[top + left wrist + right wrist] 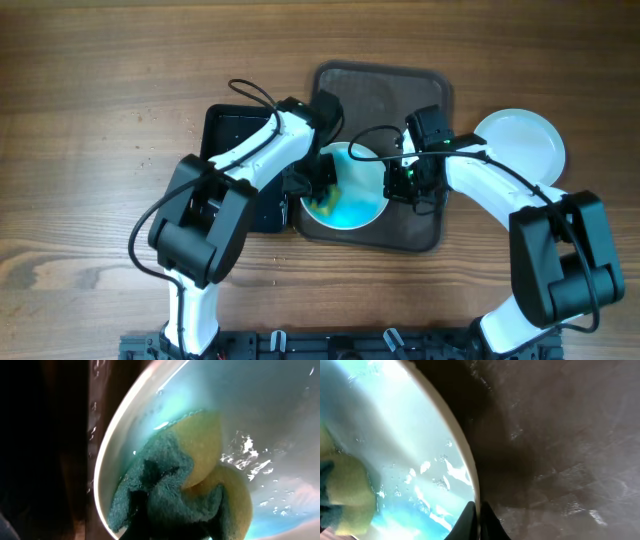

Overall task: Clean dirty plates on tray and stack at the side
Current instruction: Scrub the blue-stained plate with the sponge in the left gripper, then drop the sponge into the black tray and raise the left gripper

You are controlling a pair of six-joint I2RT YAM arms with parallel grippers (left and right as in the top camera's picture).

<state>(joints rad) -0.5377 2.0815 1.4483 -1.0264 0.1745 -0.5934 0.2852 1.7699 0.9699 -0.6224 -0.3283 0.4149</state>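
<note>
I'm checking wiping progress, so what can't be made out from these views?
Fingers of the left gripper: overhead, its own wrist covers them; left wrist view, the sponge on the dirty plate fills the lower middle of the frame.
The black tray: overhead, the left arm hides most of it.
The white plate beside the brown tray: seen straight down, whether others lie under it.

plate [260, 420]: glossy, wet | sponge [200, 445]: foam, rough green pad | tray [560, 435]: smooth | table [100, 80]: wood

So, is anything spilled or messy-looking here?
Yes: the dirty plate on the brown tray is wet with blue liquid smeared across it, and a yellow-and-green sponge lies squashed against it. No blue shows on the tray. The white plate beside the tray looks clean.
</note>
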